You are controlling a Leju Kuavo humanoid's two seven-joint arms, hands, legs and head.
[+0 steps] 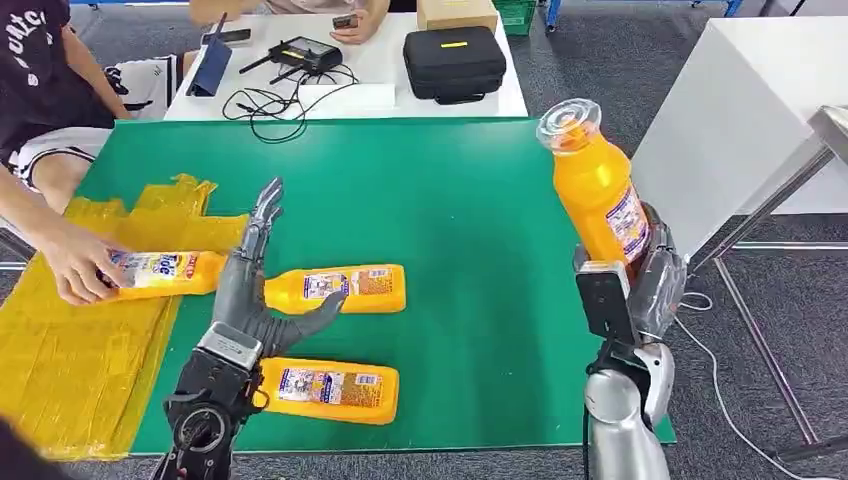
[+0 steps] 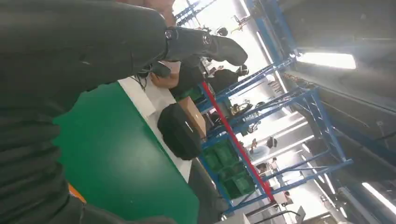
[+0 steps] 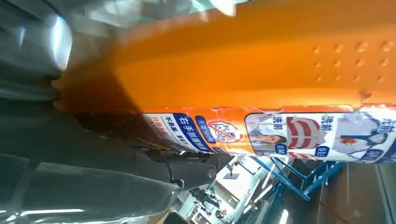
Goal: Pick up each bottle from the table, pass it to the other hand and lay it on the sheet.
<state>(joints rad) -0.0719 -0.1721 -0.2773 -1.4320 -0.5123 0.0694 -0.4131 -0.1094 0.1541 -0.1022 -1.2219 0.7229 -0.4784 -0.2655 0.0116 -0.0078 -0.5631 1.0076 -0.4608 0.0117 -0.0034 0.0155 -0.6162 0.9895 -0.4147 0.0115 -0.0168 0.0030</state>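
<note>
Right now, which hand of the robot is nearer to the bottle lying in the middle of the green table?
Left. The left hand hovers open beside the middle bottle, at its near end. The right hand is far off by the table's right edge, holding another bottle upright.

A warehouse-like workshop: tall blue storage racks (image 2: 280, 116) with green crates (image 2: 224, 158), under strip lights (image 2: 327, 60).

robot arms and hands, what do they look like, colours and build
The left arm is mostly black, the right silver metal with black joint housings. The left hand has a dark grey palm, slim metallic grey fingers and a thick grey thumb, above a silver wrist band. The right hand is grey too, with a flat black block mounted at its wrist above a rounded silver forearm.
</note>
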